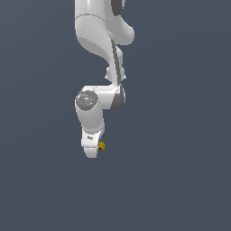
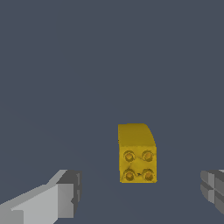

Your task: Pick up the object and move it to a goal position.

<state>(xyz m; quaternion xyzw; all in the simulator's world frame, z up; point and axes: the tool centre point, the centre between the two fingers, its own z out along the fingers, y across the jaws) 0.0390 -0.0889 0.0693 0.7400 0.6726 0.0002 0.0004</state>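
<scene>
The object is a small yellow-orange block with four round studs on one face. In the wrist view the object (image 2: 137, 153) lies between my two fingertips, apart from both. My gripper (image 2: 140, 197) is open, with one grey fingertip (image 2: 70, 192) on one side and the other fingertip (image 2: 213, 187) far off on the other. In the exterior view the object (image 1: 102, 145) shows as a tiny yellow lump at the exterior view's right of my white gripper (image 1: 92, 151), which hangs down over it and hides most of it.
A plain dark grey-blue surface (image 1: 171, 180) fills both views. The white arm (image 1: 101, 54) comes down from the top of the exterior view.
</scene>
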